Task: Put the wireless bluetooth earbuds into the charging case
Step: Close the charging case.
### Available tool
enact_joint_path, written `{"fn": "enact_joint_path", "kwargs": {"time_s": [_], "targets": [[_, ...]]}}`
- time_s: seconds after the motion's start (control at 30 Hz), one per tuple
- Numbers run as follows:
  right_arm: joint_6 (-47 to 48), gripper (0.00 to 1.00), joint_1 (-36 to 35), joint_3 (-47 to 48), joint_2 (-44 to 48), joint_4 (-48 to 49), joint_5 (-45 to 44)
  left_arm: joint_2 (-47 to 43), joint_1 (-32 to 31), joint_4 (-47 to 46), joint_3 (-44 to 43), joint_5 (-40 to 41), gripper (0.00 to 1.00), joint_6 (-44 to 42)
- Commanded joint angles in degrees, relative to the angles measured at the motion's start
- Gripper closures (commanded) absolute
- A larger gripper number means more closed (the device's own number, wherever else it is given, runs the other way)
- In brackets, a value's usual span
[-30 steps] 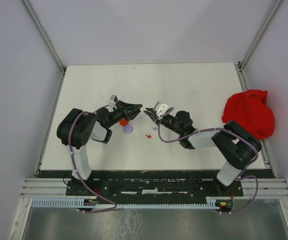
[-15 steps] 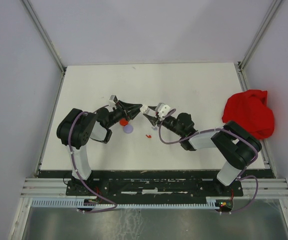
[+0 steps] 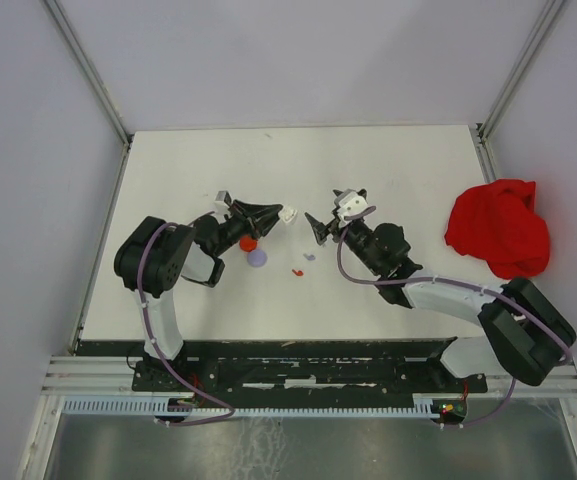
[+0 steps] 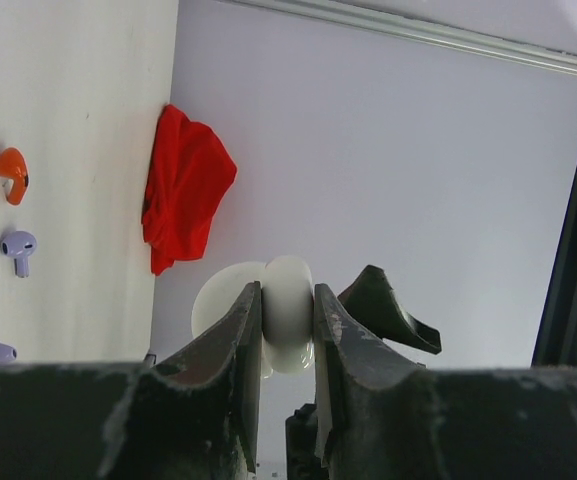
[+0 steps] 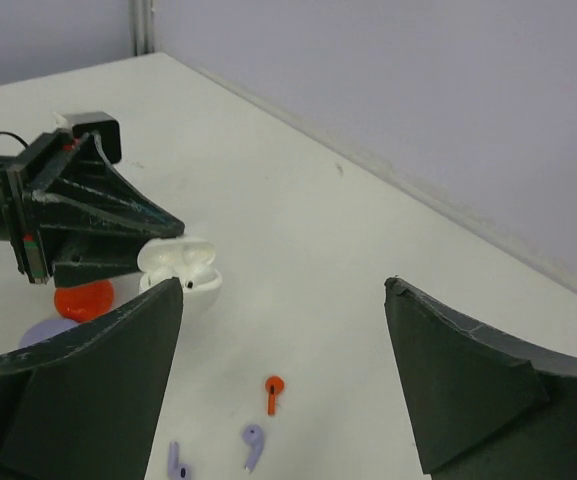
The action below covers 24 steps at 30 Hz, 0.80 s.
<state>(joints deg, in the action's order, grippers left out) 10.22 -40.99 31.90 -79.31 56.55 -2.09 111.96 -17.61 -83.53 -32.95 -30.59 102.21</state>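
Note:
My left gripper (image 3: 276,214) is shut on the white charging case (image 3: 289,214) and holds it off the table. In the left wrist view its jaws (image 4: 286,292) pinch the case (image 4: 288,325) from both sides. The right wrist view shows the case (image 5: 180,268) with its lid open. My right gripper (image 3: 330,211) hangs open a short way right of the case, nothing between its fingers (image 5: 283,300). On the table below lie a red earbud (image 5: 272,392) and two purple earbuds (image 5: 253,443) (image 5: 176,462).
A red disc (image 3: 248,243) and a purple disc (image 3: 257,258) lie under my left gripper. A crumpled red cloth (image 3: 500,226) sits at the table's right edge. White walls close in the table (image 3: 388,165) on three sides.
My right gripper has opened wide and drawn back to the right, away from the case. The left gripper still holds the case in the same place.

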Motion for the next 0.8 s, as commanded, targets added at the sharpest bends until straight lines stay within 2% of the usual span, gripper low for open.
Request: {"fn": "enact_joint_path", "kwargs": {"time_s": [0.0,0.13,0.2,0.33,0.6,0.77], "targets": [[-2.1,0.07,-0.1,1.9,2.9,-15.6,-3.2,-2.0,-0.1,-0.1,0.4,4.7,0.97,2.1],[-5.3,0.09,-0.7,2.6,0.4,-17.5,-5.1,-4.9,-0.3,3.2,1.5,9.0,0.97,1.9],[-4.0,0.09,-1.9,2.4,-2.2,-15.3,-7.2,-6.8,-0.5,5.8,1.9,10.7,0.97,1.5],[-0.8,0.05,-4.6,3.3,-8.2,-10.6,-9.7,-11.6,-1.4,15.7,2.0,14.7,0.97,1.0],[-0.4,0.02,-6.9,9.7,-18.6,-3.4,-10.9,-19.6,-3.4,34.3,-0.8,19.1,0.97,-1.3],[-0.7,0.02,-7.6,13.4,-23.2,-0.1,-11.8,-21.3,-4.0,37.0,-0.5,20.5,0.97,-1.7]]}}
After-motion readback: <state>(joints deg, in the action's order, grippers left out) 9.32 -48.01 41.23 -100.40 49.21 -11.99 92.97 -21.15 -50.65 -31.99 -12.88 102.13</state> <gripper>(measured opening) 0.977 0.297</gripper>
